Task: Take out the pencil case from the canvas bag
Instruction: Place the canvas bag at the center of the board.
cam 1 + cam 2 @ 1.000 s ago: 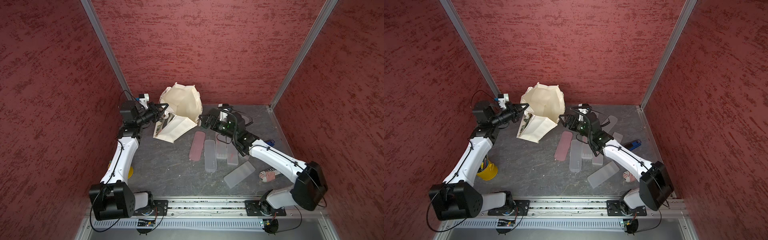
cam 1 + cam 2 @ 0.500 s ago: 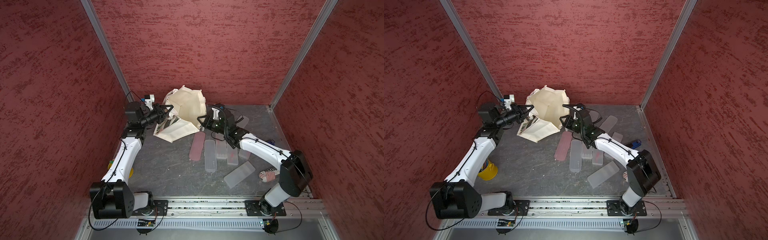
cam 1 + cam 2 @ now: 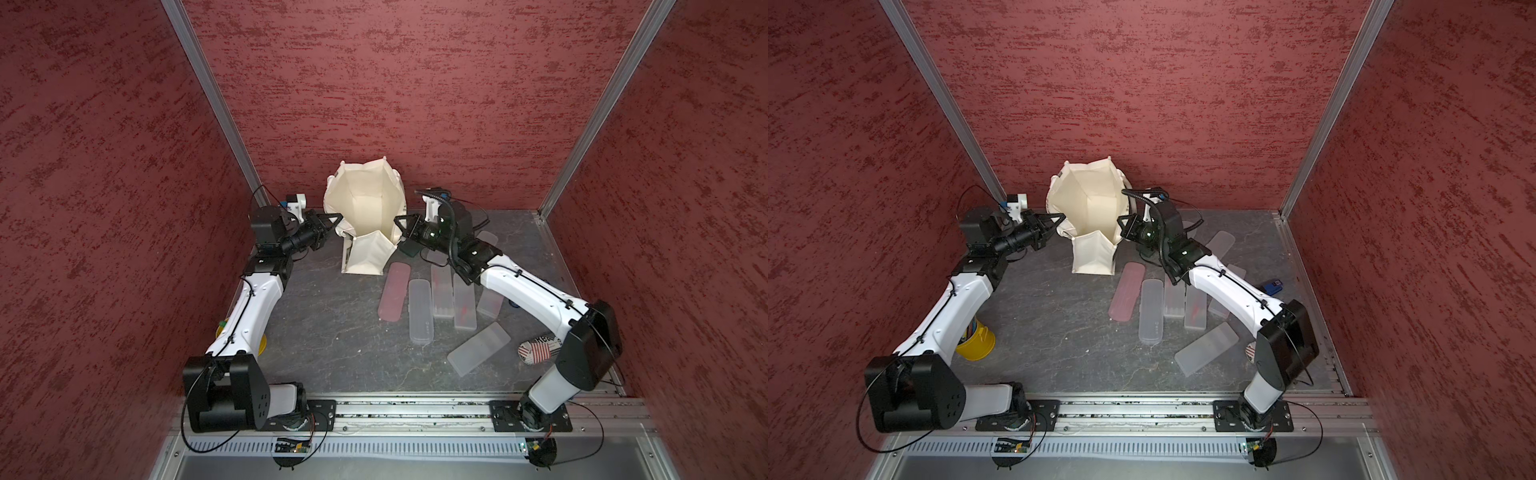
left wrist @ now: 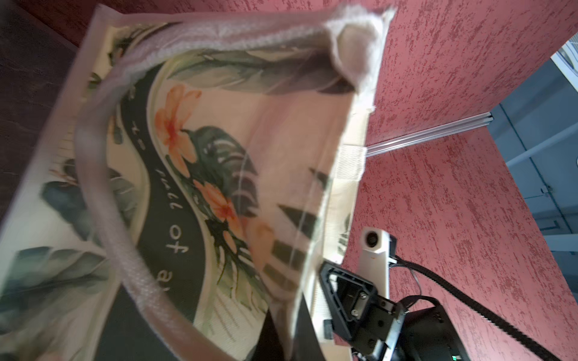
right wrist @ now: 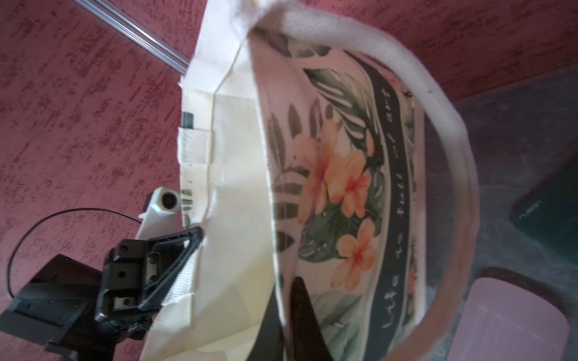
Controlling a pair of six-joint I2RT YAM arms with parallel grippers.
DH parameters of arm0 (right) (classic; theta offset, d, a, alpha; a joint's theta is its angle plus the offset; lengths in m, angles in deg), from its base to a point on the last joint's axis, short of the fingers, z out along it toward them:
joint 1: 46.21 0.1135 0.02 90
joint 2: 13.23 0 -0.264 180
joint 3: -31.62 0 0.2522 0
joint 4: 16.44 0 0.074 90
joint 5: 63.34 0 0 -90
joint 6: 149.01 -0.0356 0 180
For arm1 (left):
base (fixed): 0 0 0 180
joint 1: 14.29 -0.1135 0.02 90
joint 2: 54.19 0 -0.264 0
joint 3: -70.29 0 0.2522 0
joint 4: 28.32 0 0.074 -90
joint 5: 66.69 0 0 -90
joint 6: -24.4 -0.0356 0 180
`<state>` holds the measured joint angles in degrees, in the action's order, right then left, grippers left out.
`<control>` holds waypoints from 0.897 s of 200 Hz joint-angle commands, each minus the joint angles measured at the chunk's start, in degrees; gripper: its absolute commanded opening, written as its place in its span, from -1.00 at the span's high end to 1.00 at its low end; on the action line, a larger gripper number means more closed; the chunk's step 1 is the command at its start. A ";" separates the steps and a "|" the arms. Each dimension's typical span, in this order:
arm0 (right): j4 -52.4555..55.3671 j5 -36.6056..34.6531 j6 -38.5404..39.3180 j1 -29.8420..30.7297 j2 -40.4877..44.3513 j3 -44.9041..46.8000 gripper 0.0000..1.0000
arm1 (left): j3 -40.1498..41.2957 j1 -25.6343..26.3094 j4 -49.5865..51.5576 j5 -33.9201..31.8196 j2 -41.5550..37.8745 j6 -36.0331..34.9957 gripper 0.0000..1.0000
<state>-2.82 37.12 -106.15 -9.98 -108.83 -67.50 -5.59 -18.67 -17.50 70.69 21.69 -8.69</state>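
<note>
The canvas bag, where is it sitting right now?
In both top views the canvas bag stands open at the back of the table, its rim gripped on either side by the left pincer and right pincer.

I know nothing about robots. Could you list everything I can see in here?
canvas bag: one, cream with leaf-and-flower print, open, at the back
pink case: one, see-through pink, flat in front of the bag
clear cases: at least six, clear or frosted, flat beside the pink one
dark case: one, dark green, just right of the bag
cup: one, yellow, near the left edge
blue thing: one, small, far right; cannot tell what
striped thing: one, red-and-white, front right corner
table: one, dark grey
walls: three, red
arms: two, white and black, either side
left gripper: one, black, shut on the bag's rim
right gripper: one, black, shut on the opposite rim
</note>
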 commanded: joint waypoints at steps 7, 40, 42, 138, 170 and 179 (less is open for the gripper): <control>0.74 0.40 1.78 1.37 -3.22 -4.26 1.00 | -1.13 -2.70 3.73 -2.11 1.91 -4.34 0.94; 0.06 -0.43 0.20 3.31 -7.44 -5.38 1.00 | -1.16 -4.88 7.50 -2.55 4.41 -6.98 0.85; -0.01 -0.33 0.09 3.30 -7.77 -5.42 1.00 | -1.16 -5.03 7.46 -2.55 4.53 -6.98 0.83; -1.45 1.84 -0.86 3.40 -16.05 -10.04 0.64 | -4.72 -6.47 10.40 -4.23 10.37 -12.16 -0.51; -2.42 2.96 -0.51 2.81 -16.04 -11.08 0.00 | -7.14 -6.60 16.38 -7.75 7.80 -16.68 -0.99; -2.82 3.32 -0.42 2.62 -15.51 -11.01 -0.13 | -7.68 -6.60 18.04 -9.29 6.38 -18.05 -0.99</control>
<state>-2.86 38.91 -107.31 -6.79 -124.65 -76.97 -10.64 -24.94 -4.10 65.25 32.05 -21.61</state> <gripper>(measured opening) 0.499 0.994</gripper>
